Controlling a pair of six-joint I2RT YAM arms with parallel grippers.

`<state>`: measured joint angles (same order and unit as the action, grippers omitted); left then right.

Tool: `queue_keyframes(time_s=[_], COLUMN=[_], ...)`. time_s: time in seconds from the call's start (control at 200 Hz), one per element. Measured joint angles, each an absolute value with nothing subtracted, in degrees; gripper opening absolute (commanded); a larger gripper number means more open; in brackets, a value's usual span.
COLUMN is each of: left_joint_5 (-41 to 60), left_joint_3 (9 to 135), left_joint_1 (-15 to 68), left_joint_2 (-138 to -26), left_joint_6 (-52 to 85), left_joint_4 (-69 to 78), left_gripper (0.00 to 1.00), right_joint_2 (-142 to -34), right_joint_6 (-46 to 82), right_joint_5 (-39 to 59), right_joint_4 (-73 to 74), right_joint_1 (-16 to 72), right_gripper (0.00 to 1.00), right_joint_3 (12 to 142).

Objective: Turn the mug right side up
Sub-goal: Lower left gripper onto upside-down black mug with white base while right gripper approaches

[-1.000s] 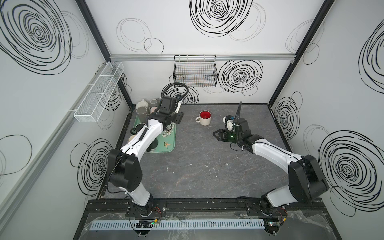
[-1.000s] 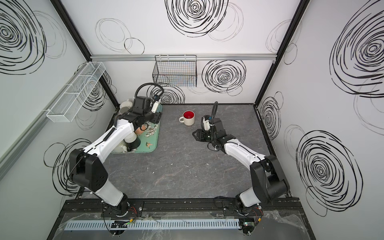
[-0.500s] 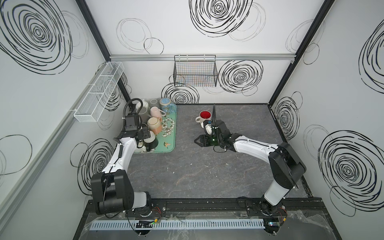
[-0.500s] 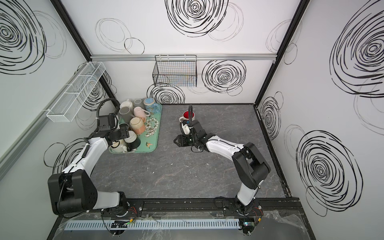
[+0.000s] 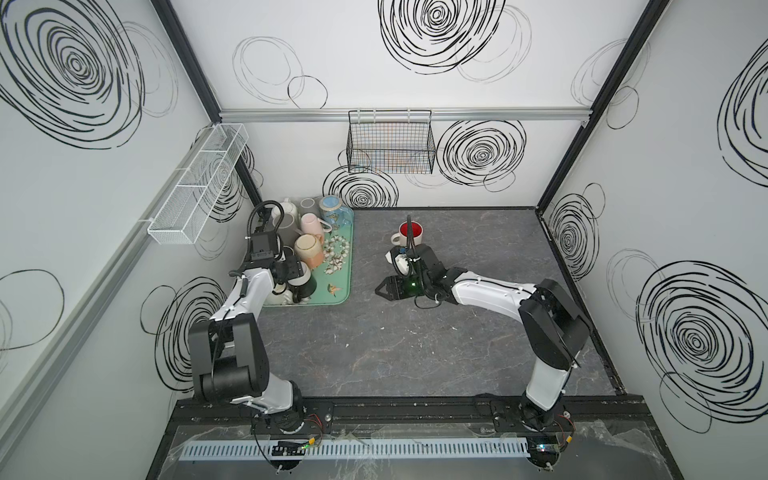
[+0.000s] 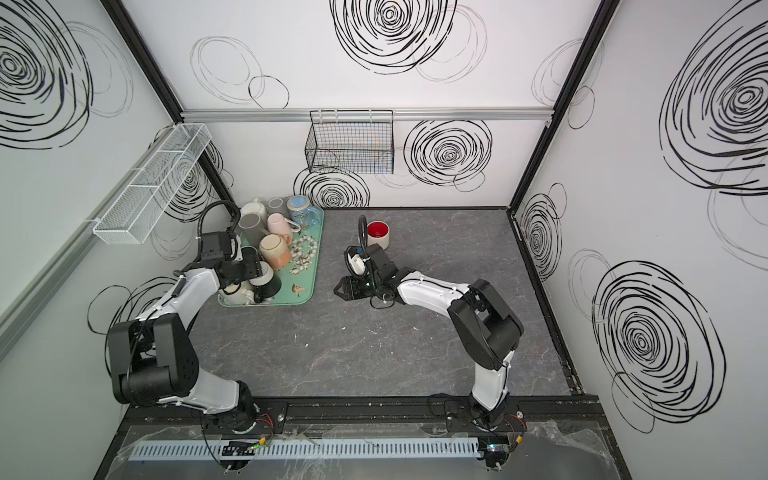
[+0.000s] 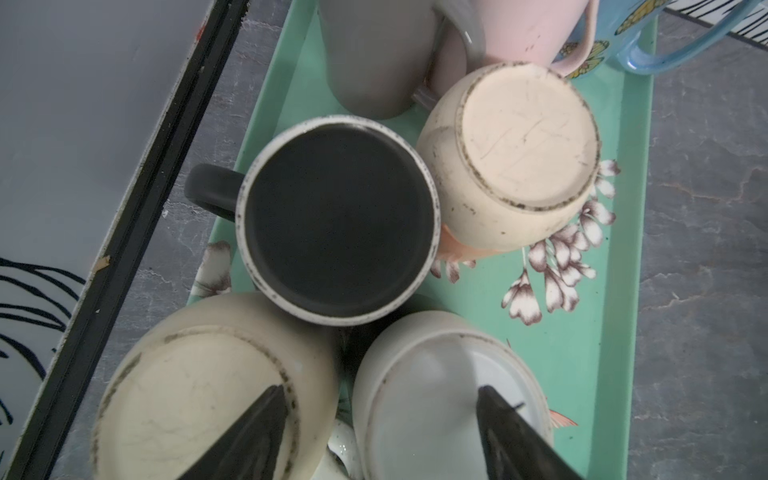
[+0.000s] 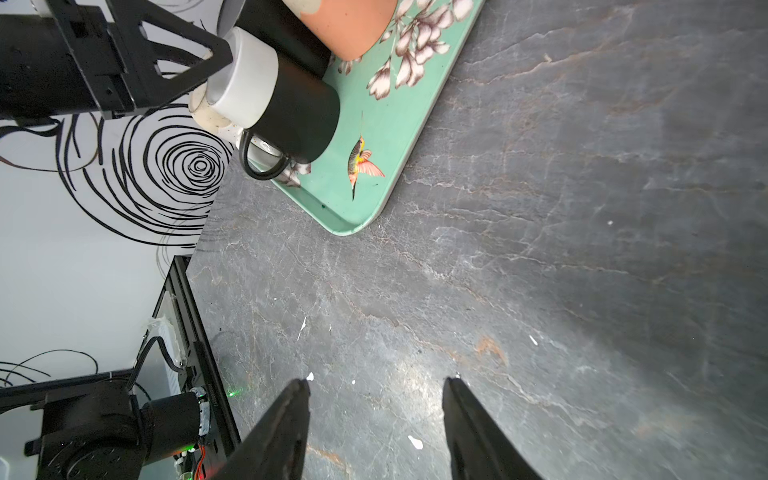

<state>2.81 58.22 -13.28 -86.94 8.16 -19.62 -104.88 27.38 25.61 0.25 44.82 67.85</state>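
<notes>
White at the base and black below, the upside-down mug (image 8: 270,95) stood mouth-down at the near end of the mint-green floral tray (image 8: 399,124). The left gripper (image 7: 379,390) hung right above it with its jaws spread wide. One finger (image 7: 511,436) was over the mug's pale base, and the other was over the base of a cream mug (image 7: 195,399) just beside it, also inverted. Whether either finger touched could not be told. Beyond them sat a black mug (image 7: 336,216) with a speckled pale ring, and a cream-and-orange mug (image 7: 528,137) was tilted just beside that, base showing. On the grey marbled tabletop (image 5: 374,353), well apart from the tray, a white mug with a red inside (image 5: 411,232) stood upright. The right gripper (image 8: 376,382) hovered over bare tabletop near the tray's corner, jaws parted, holding nothing.
</notes>
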Motion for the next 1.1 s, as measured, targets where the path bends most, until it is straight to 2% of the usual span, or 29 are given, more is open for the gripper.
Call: queue_keyframes(time_s=[0.645,1.101], left_joint_5=[2.8,6.3], left_joint_3=[56.6,55.5], left_joint_1=[-10.1,-9.1], left_joint_2=[-85.1,-84.4], left_joint_6=[10.9,11.7], left_joint_4=[-18.1,-18.8], left_gripper=[0.73,0.71], right_joint_2=[-107.0,-109.2], right_joint_6=[27.1,26.8], right_joint_5=[26.3,27.4], right_joint_4=[-4.6,-5.5], right_joint_1=[45.2,45.8], right_gripper=[0.55,0.56], right_joint_3=[72.2,74.3])
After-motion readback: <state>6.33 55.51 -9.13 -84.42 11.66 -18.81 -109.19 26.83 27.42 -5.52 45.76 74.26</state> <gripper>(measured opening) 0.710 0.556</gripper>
